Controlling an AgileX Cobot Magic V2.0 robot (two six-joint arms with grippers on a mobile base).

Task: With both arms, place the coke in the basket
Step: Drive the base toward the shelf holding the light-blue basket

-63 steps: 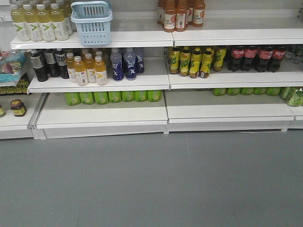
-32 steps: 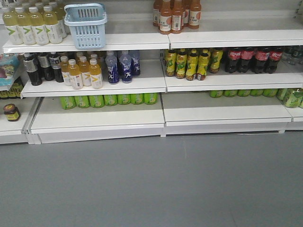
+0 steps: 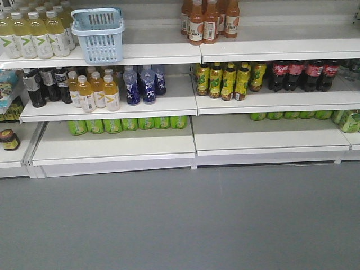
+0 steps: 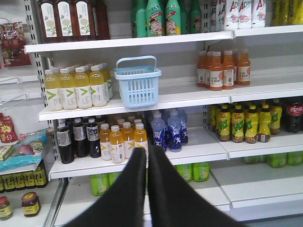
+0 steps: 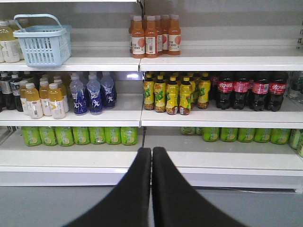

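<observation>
1. The left gripper had its two black fingers pressed together with nothing between them. The right gripper looked the same, with only a hairline seam between its fingers and nothing held.
2. Both pointed at the shelving from well back, apart from any goods.
3. The coke could be seen in every view, its long axis upright. The only cola in sight was a row of dark cola bottles with red labels, standing upright at the right end of the middle shelf.
4. By judgement, a drink container of that sort would be smooth, rigid and fairly slippery. It would best be pinched across the middle of its body.
5. The basket stood upright at the left of the upper shelf, mouth up and handle raised. It was just right of the pale yellow drink bottles.
6. It looked light, hollow and slightly flexible. The rim or handle seemed the likeliest hold.
</observation>
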